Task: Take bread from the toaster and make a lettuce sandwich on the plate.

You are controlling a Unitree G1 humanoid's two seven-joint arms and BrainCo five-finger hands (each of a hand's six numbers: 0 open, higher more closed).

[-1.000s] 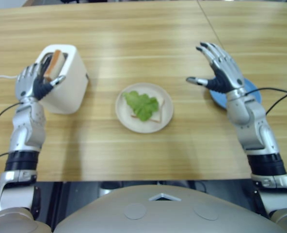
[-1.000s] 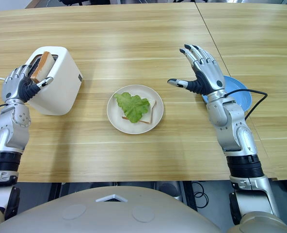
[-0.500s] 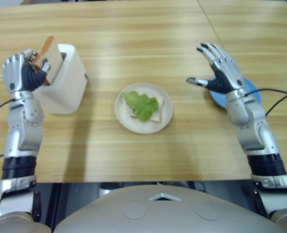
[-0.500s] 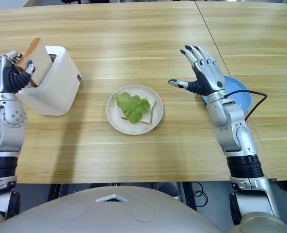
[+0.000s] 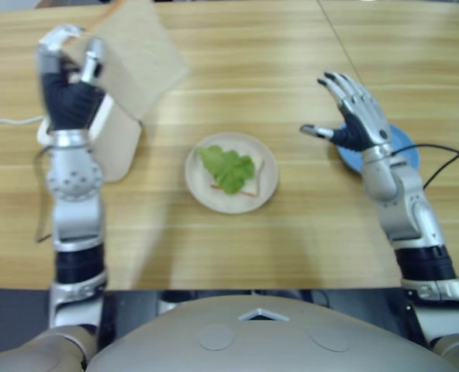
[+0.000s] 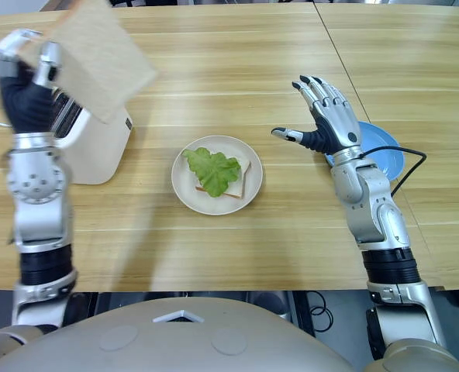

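Note:
My left hand (image 5: pixel 68 85) is raised above the white toaster (image 5: pixel 117 143) and shut on a slice of bread (image 5: pixel 136 58), which it holds up in the air, clear of the slot. On the round plate (image 5: pixel 268 177) in the middle of the table lies another bread slice (image 5: pixel 250 184) with a green lettuce leaf (image 5: pixel 226 167) on top. To the right of the plate my right hand (image 5: pixel 355 116) hovers open, fingers spread, holding nothing.
A blue dish (image 5: pixel 404 147) lies behind my right hand, with a black cable (image 5: pixel 439 147) crossing it. The toaster's white cord (image 5: pixel 8 124) trails off to the left. A seam (image 5: pixel 334 39) splits the wooden table on the right.
My left hand has pulled the bread slice up out of the toaster and lifted it high, toward the right. The right hand has stayed put.

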